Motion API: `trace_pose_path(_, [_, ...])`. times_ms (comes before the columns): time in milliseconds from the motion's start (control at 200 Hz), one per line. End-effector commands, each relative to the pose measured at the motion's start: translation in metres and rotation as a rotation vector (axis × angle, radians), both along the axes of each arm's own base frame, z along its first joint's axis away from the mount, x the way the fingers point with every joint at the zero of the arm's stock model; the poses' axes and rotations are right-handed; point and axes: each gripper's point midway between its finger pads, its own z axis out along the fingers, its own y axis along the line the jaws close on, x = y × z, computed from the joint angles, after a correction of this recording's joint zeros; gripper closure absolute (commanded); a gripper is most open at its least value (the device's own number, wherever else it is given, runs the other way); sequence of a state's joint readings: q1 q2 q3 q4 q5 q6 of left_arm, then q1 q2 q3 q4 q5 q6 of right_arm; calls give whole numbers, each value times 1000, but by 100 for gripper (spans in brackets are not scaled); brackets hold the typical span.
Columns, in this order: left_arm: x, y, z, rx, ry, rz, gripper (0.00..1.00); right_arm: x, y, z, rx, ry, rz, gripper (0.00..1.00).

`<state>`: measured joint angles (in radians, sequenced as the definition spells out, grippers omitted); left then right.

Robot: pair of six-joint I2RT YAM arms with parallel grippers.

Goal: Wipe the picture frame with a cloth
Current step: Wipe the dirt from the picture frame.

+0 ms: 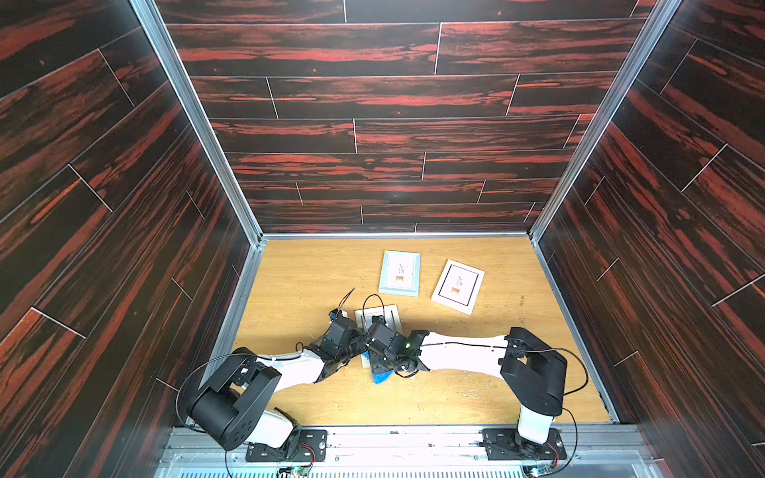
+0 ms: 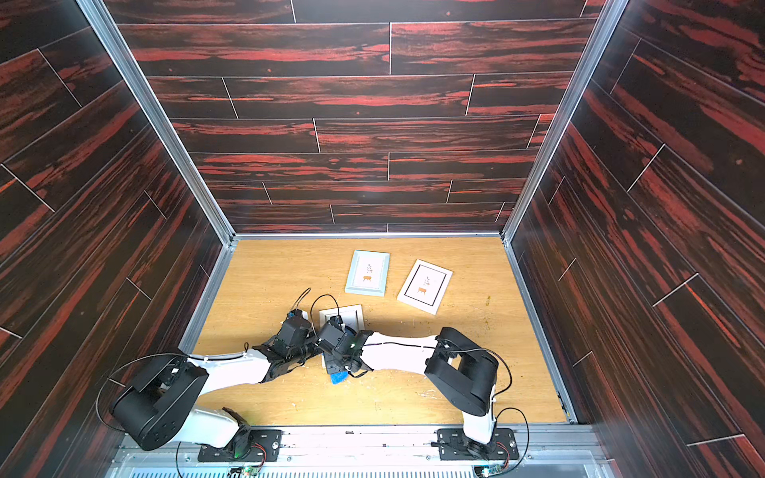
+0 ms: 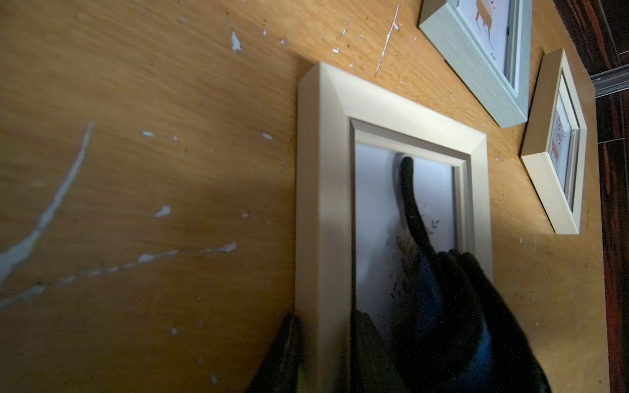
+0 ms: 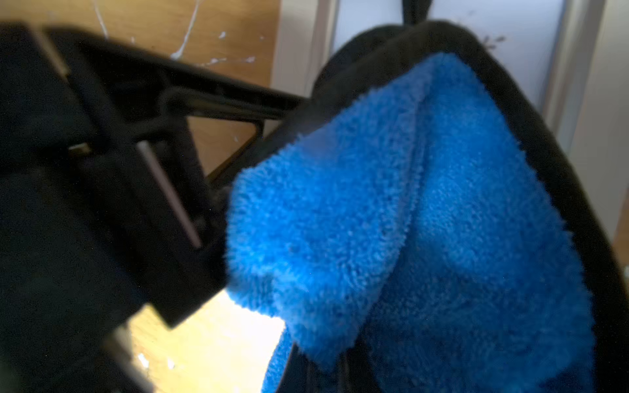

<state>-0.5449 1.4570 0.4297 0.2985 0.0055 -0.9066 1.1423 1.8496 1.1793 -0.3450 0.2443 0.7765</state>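
Observation:
A cream picture frame point(image 1: 383, 315) point(image 2: 352, 313) lies flat on the wooden table, partly under both wrists. In the left wrist view my left gripper point(image 3: 323, 360) is shut across one side rail of this frame point(image 3: 323, 204), one finger outside it and one on the glass. My right gripper point(image 4: 340, 374) is shut on the bunched bright blue cloth point(image 4: 391, 221), which rests on the frame's glass. The cloth's black edging and loop point(image 3: 410, 204) lie on the glass. A blue corner of the cloth point(image 1: 381, 377) point(image 2: 338, 377) pokes out below the right wrist.
Two more frames lie farther back: a pale blue one point(image 1: 399, 273) point(image 2: 367, 273) and a white one with a black inner line point(image 1: 457, 286) point(image 2: 425, 286). Dark wood-pattern walls enclose the table on three sides. White scratches mark the tabletop point(image 3: 51, 211).

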Motion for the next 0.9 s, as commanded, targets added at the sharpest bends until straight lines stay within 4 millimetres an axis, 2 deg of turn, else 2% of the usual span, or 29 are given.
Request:
trace_pose_path(0, [-61,43,-61,177,266,34,74,10,-61,-19,-146,12,-113,100])
trace_pose_path(60, [-60,42,-62,178,268,33,74,15,-80,-22,-151,13,-147,100])
trace_pose_path(135, [-60,42,-63,178,273,33,74,15,-82,-24,-140,18,-143,100])
trace_pose_path(185, [-59,41,-64,177,273,32,74,11,-68,-24,-111,33,-111,100])
trace_pose_path(306, [-60,41,-65,176,278,31,74,-2,-19,-16,-61,26,-8,100])
trace_pose_path(391, [-60,40,-65,176,275,27,74,-6,-5,-14,-55,26,22,100])
trace_pose_path(481, [-60,40,-64,178,274,23,74,3,-26,-17,-90,12,-19,100])
trace_pose_path(616, [-59,39,-65,178,277,20,74,26,-83,-23,-156,-1,-127,100])
trace_pose_path(696, [-59,39,-66,180,281,22,74,32,-95,-18,-167,-34,-156,100])
trace_pose_path(787, [-59,39,-66,179,282,22,73,28,-77,-15,-121,-20,-123,100])
trace_pose_path(897, [-58,39,-65,180,281,21,73,12,-31,-10,-89,-22,-30,100])
